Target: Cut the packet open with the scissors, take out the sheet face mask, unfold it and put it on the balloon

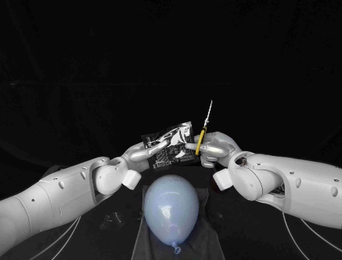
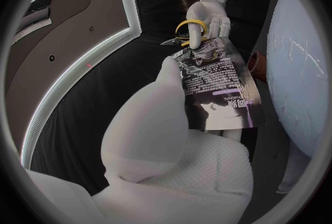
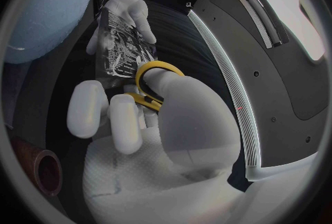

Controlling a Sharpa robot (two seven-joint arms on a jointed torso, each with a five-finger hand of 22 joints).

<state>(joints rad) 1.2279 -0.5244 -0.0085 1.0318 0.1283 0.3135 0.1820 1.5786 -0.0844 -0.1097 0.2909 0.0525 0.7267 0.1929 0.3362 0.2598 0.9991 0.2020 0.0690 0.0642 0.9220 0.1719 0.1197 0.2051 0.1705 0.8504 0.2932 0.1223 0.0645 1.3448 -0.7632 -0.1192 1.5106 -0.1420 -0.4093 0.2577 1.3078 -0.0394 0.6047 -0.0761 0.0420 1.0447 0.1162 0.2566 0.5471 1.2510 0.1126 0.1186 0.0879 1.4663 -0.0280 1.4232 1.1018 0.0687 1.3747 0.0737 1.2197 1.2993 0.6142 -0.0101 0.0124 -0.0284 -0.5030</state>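
My left hand (image 1: 143,154) holds a black and silver face mask packet (image 1: 169,145) up above the table; the packet (image 2: 218,86) shows printed text in the left wrist view. My right hand (image 1: 214,147) grips yellow-handled scissors (image 1: 202,132), blades pointing up, right beside the packet's right edge. The scissors' yellow loop (image 3: 155,77) sits round my right hand's thumb (image 3: 183,119), with the packet (image 3: 124,47) just beyond it. A pale blue balloon (image 1: 171,205) lies on the table below both hands, knot toward me.
The balloon rests on a dark mat (image 1: 210,227). A small dark object (image 1: 110,219) lies left of the balloon. A brown cylinder (image 3: 38,163) stands near my right hand. Cables (image 1: 65,238) run over the table under both arms.
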